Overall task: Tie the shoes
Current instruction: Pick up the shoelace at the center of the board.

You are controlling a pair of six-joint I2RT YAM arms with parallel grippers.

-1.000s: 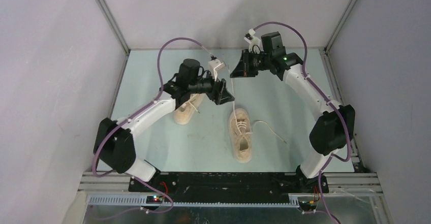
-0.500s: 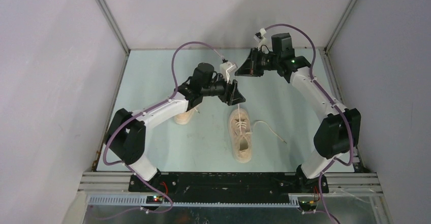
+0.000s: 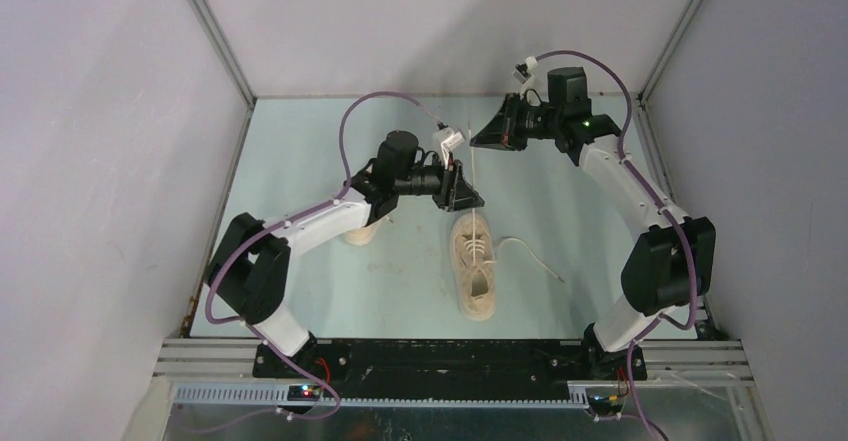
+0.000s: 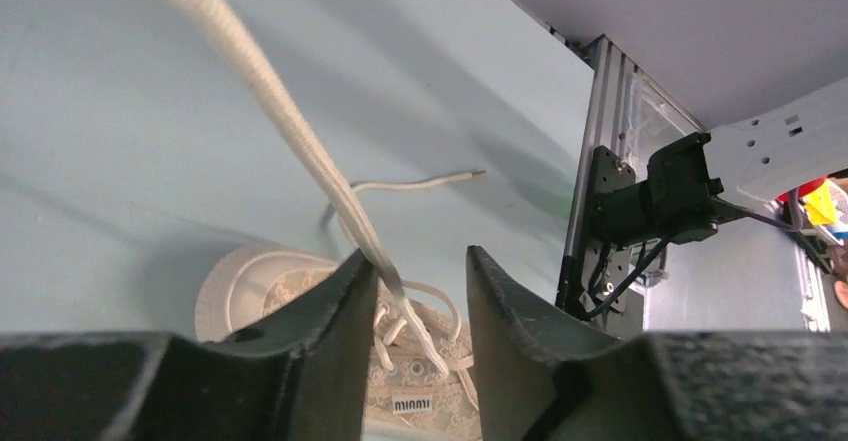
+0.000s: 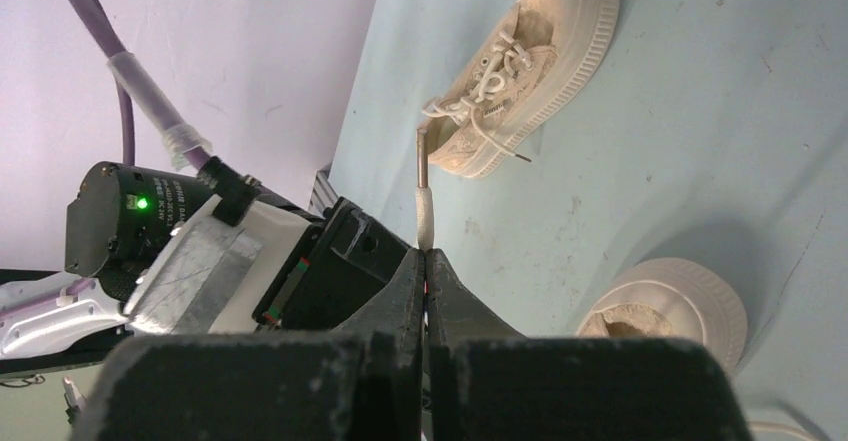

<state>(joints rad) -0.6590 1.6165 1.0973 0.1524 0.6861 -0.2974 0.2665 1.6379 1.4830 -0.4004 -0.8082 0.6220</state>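
Two things lie on the desk point(image 3: 300, 141): the middle shoe point(image 3: 474, 281) out in the open, and the other shoe point(image 3: 358, 233) half under the left arm. Both look light and soft (likely to slide if tugged hard). One lace point(image 4: 285, 126) rises taut from the middle shoe. It is thin, limp and probably slippery, so best pinched flat just above the eyelets. The right claw point(image 5: 425, 261) is clamped near its tip. The left claw point(image 4: 418, 291) stands part-open, the lace between its fingers, unpinched.
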